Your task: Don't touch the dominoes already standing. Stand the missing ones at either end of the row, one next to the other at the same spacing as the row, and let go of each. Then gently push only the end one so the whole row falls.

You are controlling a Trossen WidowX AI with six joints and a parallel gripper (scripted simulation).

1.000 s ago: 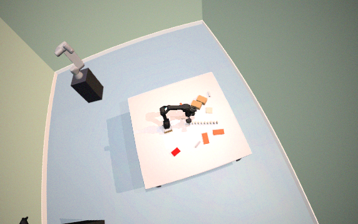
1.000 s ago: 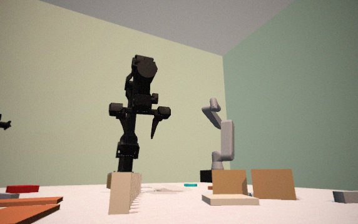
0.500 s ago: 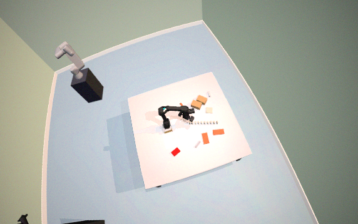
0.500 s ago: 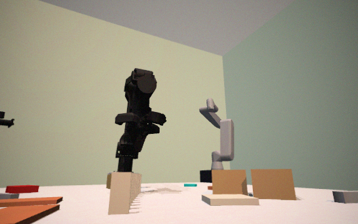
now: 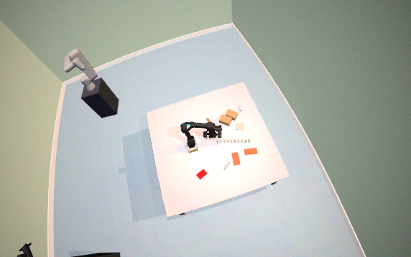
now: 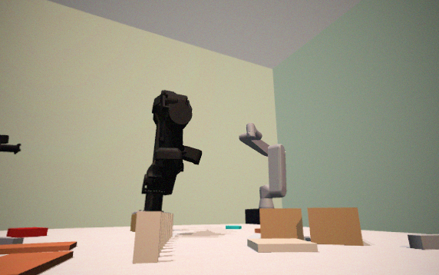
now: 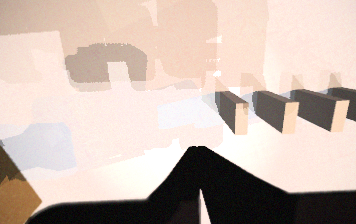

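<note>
The row of standing dominoes (image 5: 233, 141) runs left to right across the table, with narrow gaps. In the exterior view its near end domino (image 6: 146, 238) stands upright and the rest recede behind it. In the wrist view the arm-side end domino (image 7: 241, 119) stands upright, with another domino (image 7: 290, 118) and a third domino (image 7: 339, 116) to its right. My gripper (image 7: 197, 147) is shut with its fingertips together and nothing between them. It is off the arm-side end of the row, apart from the dominoes. I see no loose domino that I can identify.
Two orange slabs (image 5: 235, 159) (image 5: 251, 151) lie on one side of the row, near a small pale bar (image 5: 226, 165) and a red block (image 5: 201, 174). Across the row are two tan blocks (image 5: 231, 114) (image 5: 225, 120) and a cream slab (image 5: 240, 126) (image 6: 282, 246). A teal piece (image 6: 233, 227) lies farther back.
</note>
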